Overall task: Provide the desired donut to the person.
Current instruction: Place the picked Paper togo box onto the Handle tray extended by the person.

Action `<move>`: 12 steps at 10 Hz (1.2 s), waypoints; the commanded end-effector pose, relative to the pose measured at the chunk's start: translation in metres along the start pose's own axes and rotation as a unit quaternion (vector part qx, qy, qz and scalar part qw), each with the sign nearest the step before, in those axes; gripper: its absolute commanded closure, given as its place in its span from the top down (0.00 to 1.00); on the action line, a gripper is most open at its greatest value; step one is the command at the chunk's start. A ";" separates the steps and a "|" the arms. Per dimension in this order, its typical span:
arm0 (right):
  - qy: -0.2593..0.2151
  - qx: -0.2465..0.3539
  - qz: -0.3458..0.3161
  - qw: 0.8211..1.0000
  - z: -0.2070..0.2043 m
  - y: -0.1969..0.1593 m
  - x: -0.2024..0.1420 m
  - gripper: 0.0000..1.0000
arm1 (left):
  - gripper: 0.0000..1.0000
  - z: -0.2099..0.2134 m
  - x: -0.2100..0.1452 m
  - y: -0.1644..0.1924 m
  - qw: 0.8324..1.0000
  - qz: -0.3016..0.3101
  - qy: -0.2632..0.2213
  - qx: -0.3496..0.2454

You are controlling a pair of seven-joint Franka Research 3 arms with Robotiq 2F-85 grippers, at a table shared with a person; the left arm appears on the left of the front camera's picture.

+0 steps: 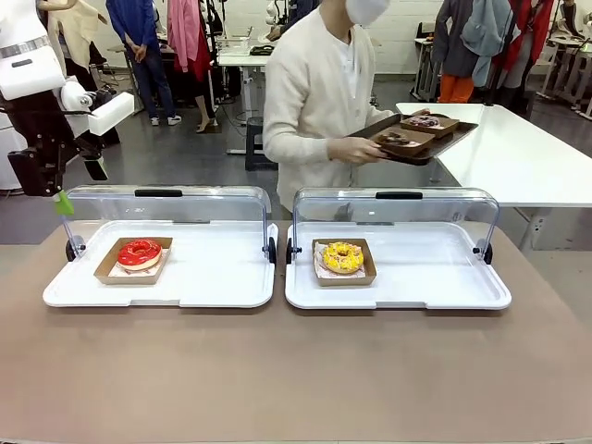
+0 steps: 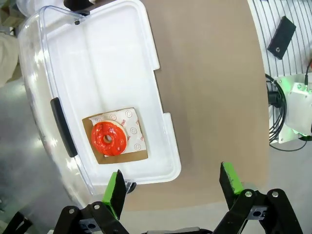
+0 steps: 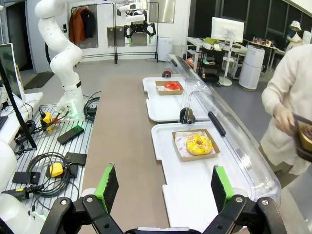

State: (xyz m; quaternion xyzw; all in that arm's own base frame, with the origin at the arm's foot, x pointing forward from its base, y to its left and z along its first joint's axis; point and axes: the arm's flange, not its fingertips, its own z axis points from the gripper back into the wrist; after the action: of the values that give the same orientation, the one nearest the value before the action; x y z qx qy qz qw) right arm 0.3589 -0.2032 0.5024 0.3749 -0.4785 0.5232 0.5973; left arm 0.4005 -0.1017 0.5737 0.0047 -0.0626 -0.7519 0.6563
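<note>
Red donut (image 1: 140, 252) sitting in cardboard tray, lower left of front view, inside left white case (image 1: 213, 282), lid up. Yellow donut (image 1: 342, 257) sitting in right case (image 1: 435, 277), centre frame. Person (image 1: 319, 92) standing top centre, carrying dark tray (image 1: 435, 148) with two more donuts. Left gripper (image 2: 170, 187) hovering wide open, gripping nothing. Right gripper (image 3: 161, 187) likewise spread, empty.

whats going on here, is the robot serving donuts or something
Nothing is being served yet. A red donut and a yellow donut sit in paper trays inside two open white display cases. The person stands across the table holding a dark tray with two more donuts. The left gripper is open above the red donut's case, and the right gripper is open near the yellow one.
</note>
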 end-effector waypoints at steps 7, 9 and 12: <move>-0.002 0.005 -0.002 1.000 0.000 0.001 0.000 1.00 | 1.00 0.037 -0.188 -0.008 0.913 0.023 -0.404 -0.045; -0.002 0.005 -0.002 1.000 0.000 0.001 0.000 1.00 | 1.00 0.008 -0.256 -0.043 0.903 0.029 -0.428 0.034; -0.002 0.005 -0.002 1.000 0.000 0.001 0.000 1.00 | 1.00 -0.019 -0.316 -0.069 0.897 0.067 -0.431 0.078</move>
State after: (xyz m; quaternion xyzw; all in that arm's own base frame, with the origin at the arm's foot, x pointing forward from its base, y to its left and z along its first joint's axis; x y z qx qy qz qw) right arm 0.3588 -0.2032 0.5024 0.3749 -0.4783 0.5231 0.5976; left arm 0.3715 0.2217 0.5280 -0.2796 -0.3732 -0.6399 0.6108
